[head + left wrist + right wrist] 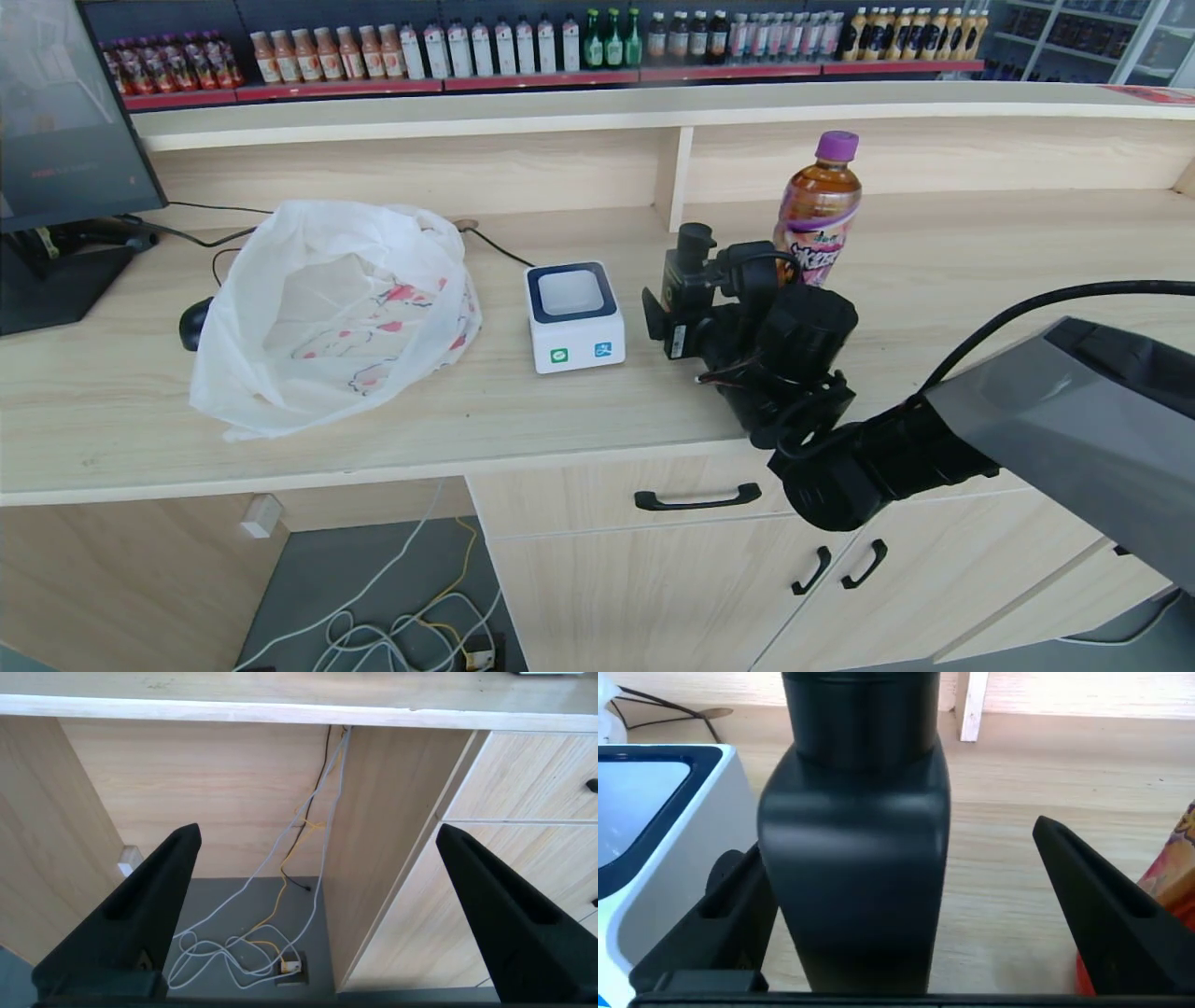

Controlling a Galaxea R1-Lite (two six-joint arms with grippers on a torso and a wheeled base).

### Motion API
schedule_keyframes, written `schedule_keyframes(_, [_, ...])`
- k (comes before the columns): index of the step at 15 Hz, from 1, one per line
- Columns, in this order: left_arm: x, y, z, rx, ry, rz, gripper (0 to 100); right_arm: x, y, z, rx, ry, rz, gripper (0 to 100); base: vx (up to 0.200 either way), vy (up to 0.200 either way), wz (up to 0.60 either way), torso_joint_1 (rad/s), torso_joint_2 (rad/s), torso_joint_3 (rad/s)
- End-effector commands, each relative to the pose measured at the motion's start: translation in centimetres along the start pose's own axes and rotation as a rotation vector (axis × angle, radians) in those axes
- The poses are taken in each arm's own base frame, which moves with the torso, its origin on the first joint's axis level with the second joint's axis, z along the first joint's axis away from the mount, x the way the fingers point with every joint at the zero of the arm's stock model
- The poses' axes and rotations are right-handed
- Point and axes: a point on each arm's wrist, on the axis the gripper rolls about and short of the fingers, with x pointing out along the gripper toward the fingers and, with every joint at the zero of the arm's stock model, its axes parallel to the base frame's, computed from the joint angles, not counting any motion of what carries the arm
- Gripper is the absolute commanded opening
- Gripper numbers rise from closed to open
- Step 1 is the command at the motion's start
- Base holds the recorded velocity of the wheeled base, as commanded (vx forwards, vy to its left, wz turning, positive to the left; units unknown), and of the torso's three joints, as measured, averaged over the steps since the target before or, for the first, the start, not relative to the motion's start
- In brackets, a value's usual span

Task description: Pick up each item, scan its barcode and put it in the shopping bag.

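A black bottle-shaped item (pixel 689 271) stands on the wooden counter (pixel 560 411), right of the white scanner box (pixel 574 317) with its blue-rimmed window. My right gripper (pixel 693 322) is open around this item (pixel 854 840); one finger is close to it and the other stands well clear. A tea bottle with a purple cap (pixel 819 210) stands upright just behind my right arm, and shows again (pixel 1176 887) beside the far finger. The white shopping bag (pixel 327 308) lies open at the left. My left gripper (pixel 318 840) hangs open and empty below the counter's edge.
A monitor (pixel 65 121) and a black mouse (pixel 194 322) are at the far left, with cables behind the bag. A raised shelf with a divider (pixel 672 177) backs the counter. Drawers (pixel 695 499) sit below, and loose cables (pixel 271 943) lie on the floor.
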Motion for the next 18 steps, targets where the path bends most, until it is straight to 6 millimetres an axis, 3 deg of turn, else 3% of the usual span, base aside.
schedule_keyframes(1, [0.0,0.0,0.0,0.000,0.001,0.000,100,0.1,-0.2,-0.2,-0.004,0.007,-0.003,100,0.000,0.000,0.00,0.000,0.00,0.000])
schedule_keyframes(5, [0.0,0.0,0.0,0.000,0.001,0.000,100,0.6,0.2,0.5,0.001,-0.003,0.002,100,0.000,0.000,0.00,0.000,0.00,0.000])
schedule_keyframes(6, [0.0,0.0,0.0,0.000,0.001,0.000,100,0.7,0.2,0.6,0.002,-0.008,-0.001,0,0.000,0.000,0.00,0.000,0.00,0.000])
schedule_keyframes(18, [0.0,0.0,0.0,0.000,0.001,0.000,100,0.5,0.2,1.3,0.006,-0.021,0.004,0,0.000,0.000,0.00,0.000,0.00,0.000])
